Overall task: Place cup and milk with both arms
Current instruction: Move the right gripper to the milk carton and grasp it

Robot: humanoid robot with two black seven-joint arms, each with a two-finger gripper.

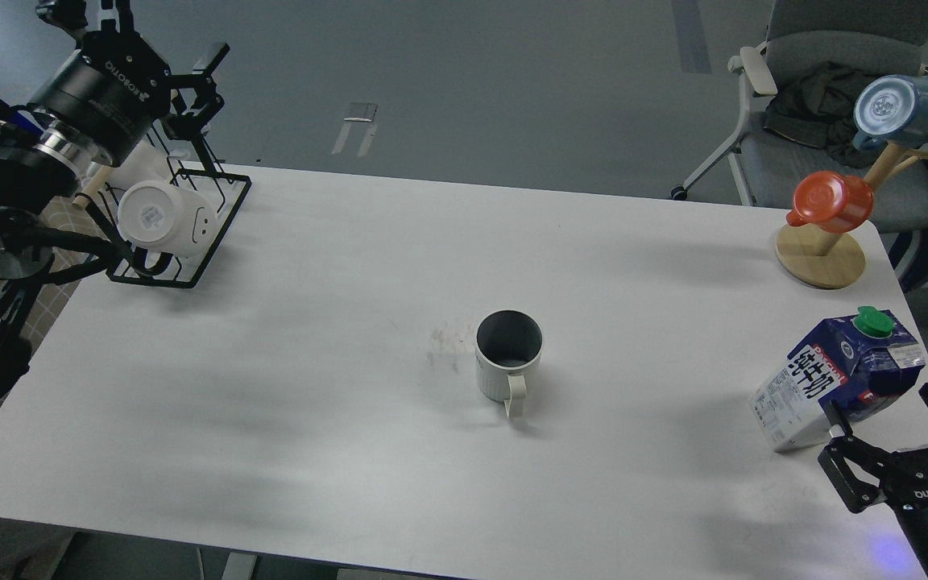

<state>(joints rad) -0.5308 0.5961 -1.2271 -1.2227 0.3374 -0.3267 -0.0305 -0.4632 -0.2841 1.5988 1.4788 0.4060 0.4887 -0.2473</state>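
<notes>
The cup (pixel 508 354), an off-white ribbed mug with a dark grey inside, stands upright at the table's middle with its handle toward me. The milk (pixel 838 379), a navy and white carton with a green cap, stands near the table's right edge. My right gripper (pixel 887 419) is open at the bottom right, just in front of the carton's base, its fingers pointing up on either side of the carton's lower right part. My left gripper (pixel 142 32) is open and empty at the far left, above the black rack, far from the cup.
A black wire rack (pixel 214 213) at the table's back left holds a glossy white mug (pixel 162 217). A wooden mug tree (pixel 822 254) at the back right carries an orange mug (pixel 830 201) and a blue mug (pixel 903 109). A grey chair (pixel 826 48) stands behind it.
</notes>
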